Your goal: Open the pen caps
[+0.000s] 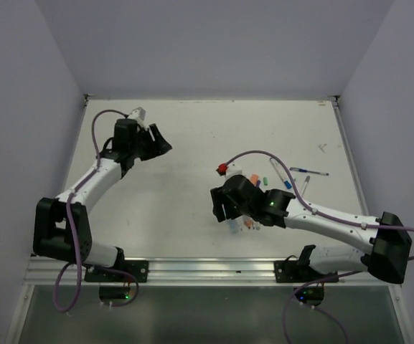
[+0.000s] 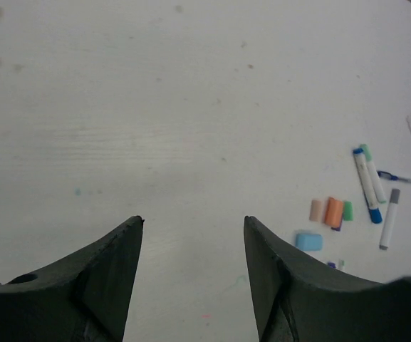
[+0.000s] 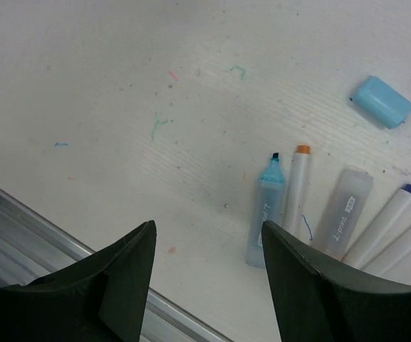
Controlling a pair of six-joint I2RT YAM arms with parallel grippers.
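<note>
In the left wrist view the pen caps lie loose at the right: a pale orange cap [image 2: 317,209], an orange cap [image 2: 333,211], a green cap [image 2: 347,210] and a light blue cap [image 2: 308,241]. The light blue cap also shows in the right wrist view [image 3: 382,102]. My left gripper [image 2: 194,219] is open and empty, over bare table far left of the caps [image 1: 165,147]. My right gripper [image 3: 208,223] is open and empty, just left of a row of uncapped pens: a blue highlighter [image 3: 266,214], an orange-tipped pen [image 3: 296,187], a clear barrel [image 3: 347,210] and a purple-tipped pen [image 3: 383,224].
Two white pens with coloured ends [image 2: 367,185] and a grey-ended pen [image 2: 389,217] lie right of the caps. A thin pen [image 1: 311,171] lies at the far right. The metal rail [image 3: 20,214] at the table's near edge runs just below my right gripper [image 1: 219,211].
</note>
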